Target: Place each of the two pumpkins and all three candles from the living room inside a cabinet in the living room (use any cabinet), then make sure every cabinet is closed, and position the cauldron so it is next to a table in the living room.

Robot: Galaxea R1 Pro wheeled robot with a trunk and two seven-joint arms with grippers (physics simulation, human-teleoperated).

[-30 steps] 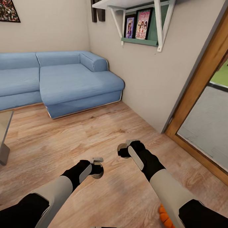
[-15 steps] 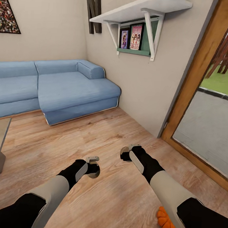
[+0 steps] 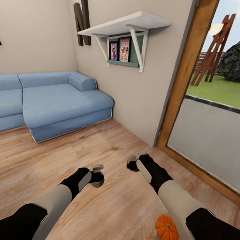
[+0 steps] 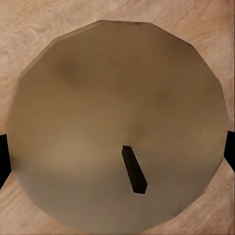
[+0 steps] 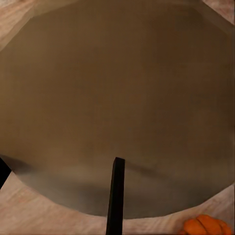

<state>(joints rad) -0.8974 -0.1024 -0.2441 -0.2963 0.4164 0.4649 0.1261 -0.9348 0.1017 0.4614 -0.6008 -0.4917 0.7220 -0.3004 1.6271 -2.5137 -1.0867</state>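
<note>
In the head view both arms reach forward over the plank floor (image 3: 45,158) in the lower half of the frame. The left end effector (image 3: 96,175) sits left of centre, the right end effector (image 3: 133,163) slightly higher and to its right. The left wrist view looks straight onto the round olive-brown top of a candle (image 4: 117,122) with its dark wick, black finger edges at either side of it, so the left end effector is clamped on that candle. The right wrist view shows a second candle (image 5: 117,98) very close, its wick pointing down the frame; that end effector is clamped on it as well. One pumpkin (image 3: 167,229) lies on the floor at the lower right, just beside the right forearm, and its edge also appears in the right wrist view's lower right corner. The blue sofa (image 3: 58,103) occupies the left, the black letter N (image 3: 81,20) the upper left wall.
</note>
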